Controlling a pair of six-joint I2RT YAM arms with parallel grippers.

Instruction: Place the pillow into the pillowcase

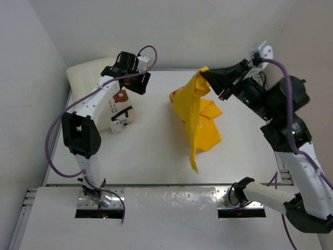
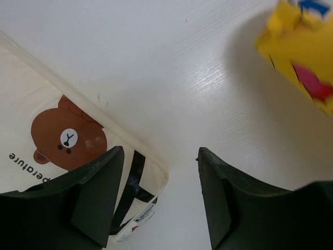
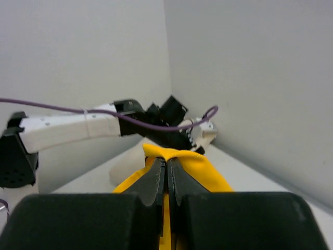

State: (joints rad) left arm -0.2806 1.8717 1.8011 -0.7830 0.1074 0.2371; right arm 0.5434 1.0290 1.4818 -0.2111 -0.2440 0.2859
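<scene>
White walls (image 1: 156, 31) enclose the white worktop (image 1: 156, 156). The right gripper (image 1: 207, 78), clamped on the pillowcase (image 1: 200, 120), holds it up mid-worktop. The left gripper (image 1: 138, 83) hangs, jaws apart, near the pillow (image 1: 88, 70) in the far-left corner.

Both arms are built alike: the left arm (image 1: 91, 101) and the right arm (image 1: 304, 166) have smooth white tubular links joined by chunky black joint housings. A purple cable (image 1: 52, 130) runs loosely along the left one, and a second purple cable (image 1: 283, 73) runs along the right. A small white camera block (image 1: 261, 52) sits at each wrist. The left hand (image 2: 159, 152) has two broad matte black fingers, and the right hand (image 3: 166, 162) has matching ones that taper to their tips. Tiny green lights (image 1: 247, 99) dot the right arm's black joints.
</scene>
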